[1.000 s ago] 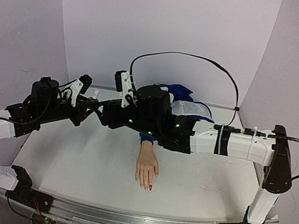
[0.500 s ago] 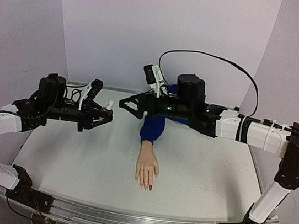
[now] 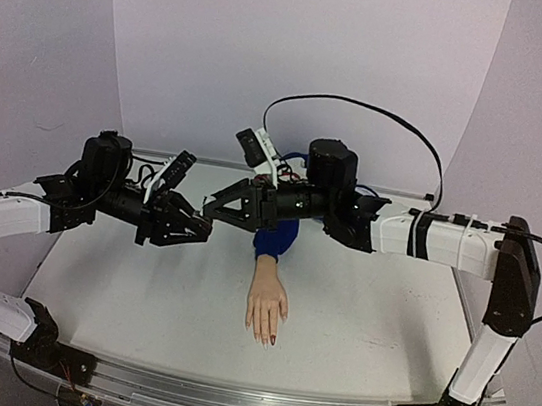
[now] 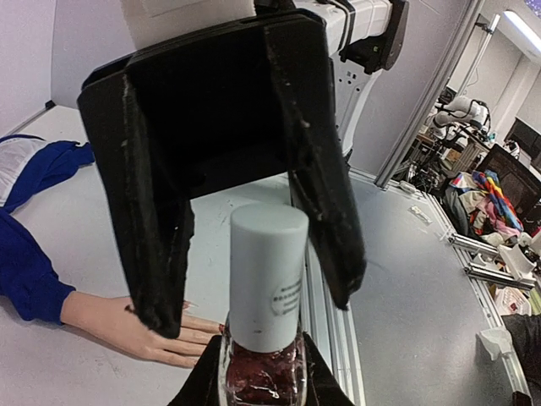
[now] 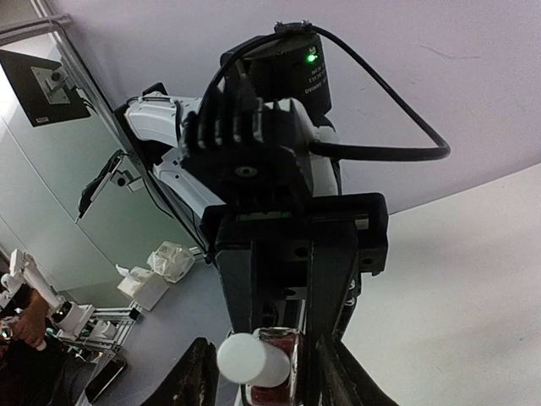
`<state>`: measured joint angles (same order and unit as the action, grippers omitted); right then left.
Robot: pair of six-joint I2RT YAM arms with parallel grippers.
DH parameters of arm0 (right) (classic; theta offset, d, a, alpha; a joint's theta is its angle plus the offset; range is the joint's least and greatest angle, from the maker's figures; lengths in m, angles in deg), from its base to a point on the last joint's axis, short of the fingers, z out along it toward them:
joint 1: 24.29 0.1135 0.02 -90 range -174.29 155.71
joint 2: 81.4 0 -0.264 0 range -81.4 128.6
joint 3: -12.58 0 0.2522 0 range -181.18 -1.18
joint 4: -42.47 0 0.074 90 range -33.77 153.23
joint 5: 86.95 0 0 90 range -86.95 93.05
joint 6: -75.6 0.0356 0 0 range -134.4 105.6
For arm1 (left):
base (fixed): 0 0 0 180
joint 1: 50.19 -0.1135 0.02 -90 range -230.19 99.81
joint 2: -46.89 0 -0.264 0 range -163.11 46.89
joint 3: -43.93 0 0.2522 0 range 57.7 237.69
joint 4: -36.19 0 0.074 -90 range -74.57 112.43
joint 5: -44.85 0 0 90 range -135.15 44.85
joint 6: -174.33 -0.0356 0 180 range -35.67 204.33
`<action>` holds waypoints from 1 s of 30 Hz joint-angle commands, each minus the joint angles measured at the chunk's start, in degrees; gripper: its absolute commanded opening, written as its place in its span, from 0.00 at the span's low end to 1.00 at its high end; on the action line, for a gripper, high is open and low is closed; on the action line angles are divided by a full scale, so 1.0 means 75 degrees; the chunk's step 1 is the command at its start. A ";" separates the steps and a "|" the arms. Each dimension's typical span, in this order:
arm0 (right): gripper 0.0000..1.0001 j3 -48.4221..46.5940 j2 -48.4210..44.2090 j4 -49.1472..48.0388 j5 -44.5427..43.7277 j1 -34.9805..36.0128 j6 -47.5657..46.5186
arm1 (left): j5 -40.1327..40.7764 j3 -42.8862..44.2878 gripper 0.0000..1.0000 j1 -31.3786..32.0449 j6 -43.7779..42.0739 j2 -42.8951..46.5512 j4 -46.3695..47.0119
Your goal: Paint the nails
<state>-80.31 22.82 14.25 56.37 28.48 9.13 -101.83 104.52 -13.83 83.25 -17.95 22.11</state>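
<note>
**Dark-red polish bottle clamped at the left, its cap flanked at the right**

Above the white table [image 3: 127, 294], the two arms are brought tip to tip. The polish bottle [image 4: 264, 378] is held upright by the left gripper [image 3: 197, 229], whose fingers are pressed against its glass sides. The white cap [image 4: 269, 271] is seated on the bottle. The right gripper [image 3: 212, 208] is spread wide, with one black finger on each side of the cap. A gap is seen on at least one side, so no grasp is made. The mannequin hand [image 3: 266, 308] is laid flat on the table, well below and apart from both grippers, with its fingers directed toward the arm bases. Its blue sleeve [image 3: 274, 236] is partly covered by the right arm. The nails [image 3: 272, 341] are found at the fingertips. One is seen as dark red from above; the others are too small to judge.
</note>
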 commanded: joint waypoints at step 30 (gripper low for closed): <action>0.00 -0.0561 0.0847 0.0100 -0.4194 0.1157 0.0256 | 0.6511 -0.0371 0.00 -0.0043 -0.0424 0.1437 0.0452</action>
<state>-82.57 26.95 6.80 41.38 30.73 10.92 -75.52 101.68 -12.48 81.10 -10.74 19.90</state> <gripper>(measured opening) 0.149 0.219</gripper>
